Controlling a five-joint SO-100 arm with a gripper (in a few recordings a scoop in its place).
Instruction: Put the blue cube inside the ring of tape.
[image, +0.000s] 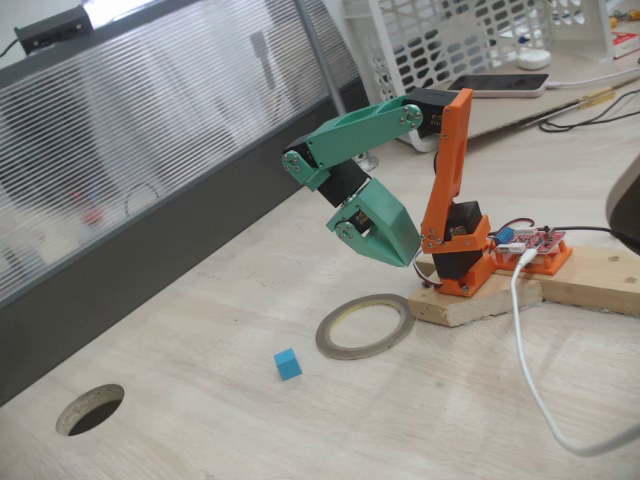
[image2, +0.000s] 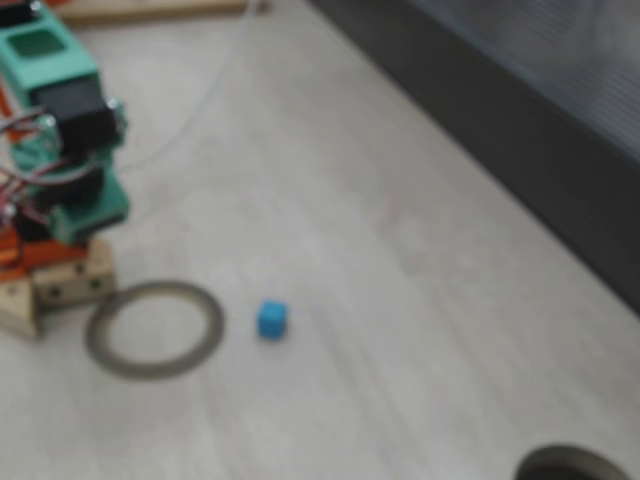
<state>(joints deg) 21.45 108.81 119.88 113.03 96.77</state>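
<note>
The blue cube lies on the pale wooden table, a short way outside the ring of tape, to its lower left in a fixed view. Seen from the other side, the cube sits just right of the ring. Nothing lies inside the ring. My green gripper hangs folded back near the orange base, above the ring's far edge and well clear of the cube. Its jaws taper together to a point and look shut, with nothing held.
A round dark hole opens in the table at the near left, and it also appears as the hole in the other fixed view. The arm's base stands on wooden blocks. A white cable trails across the right side. A dark partition runs behind.
</note>
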